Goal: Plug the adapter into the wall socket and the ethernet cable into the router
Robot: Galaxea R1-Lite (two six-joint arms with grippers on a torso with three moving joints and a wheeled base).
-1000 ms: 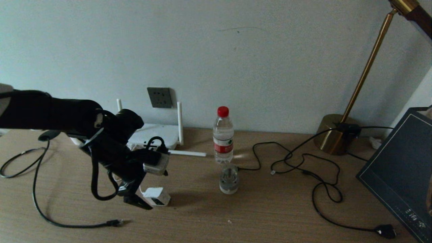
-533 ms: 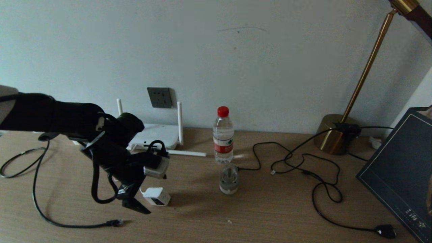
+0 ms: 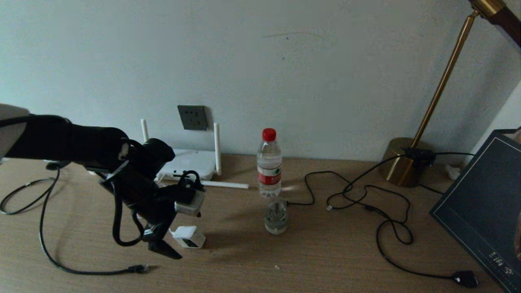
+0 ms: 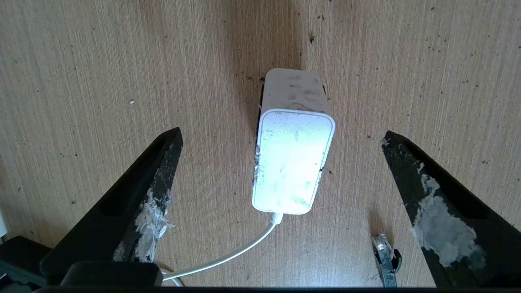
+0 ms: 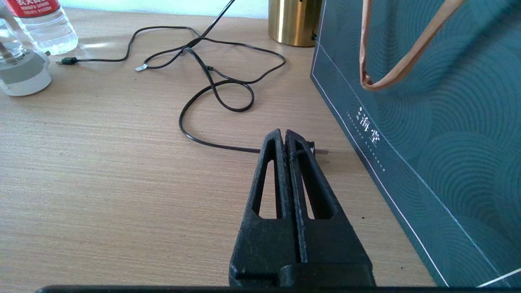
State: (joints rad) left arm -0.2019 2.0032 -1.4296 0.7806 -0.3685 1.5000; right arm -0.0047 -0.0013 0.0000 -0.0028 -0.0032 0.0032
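The white adapter (image 3: pixel 188 237) lies on the wooden table with its thin white cord (image 4: pixel 228 256) trailing back toward my left arm. My left gripper (image 3: pixel 161 245) hovers just left of it, open. In the left wrist view the adapter (image 4: pixel 291 171) sits between the spread fingers (image 4: pixel 160 171) without touching them. The dark grey wall socket (image 3: pixel 192 117) is on the wall above the white router (image 3: pixel 189 162). The black ethernet cable (image 3: pixel 44 248) loops at the left, its plug (image 3: pixel 138 268) near the front. My right gripper (image 5: pixel 285 134) rests shut and empty, low over the table.
A water bottle (image 3: pixel 269 162) and a small clear jar (image 3: pixel 276 215) stand mid-table. A brass lamp base (image 3: pixel 403 162) is at the back right, its black cord (image 3: pixel 366 199) ending in a plug (image 3: pixel 466 278). A dark teal bag (image 3: pixel 484 211) fills the right edge.
My left arm has shifted slightly, bringing the open gripper a little lower and nearer the front beside the adapter. The adapter and cables have not moved.
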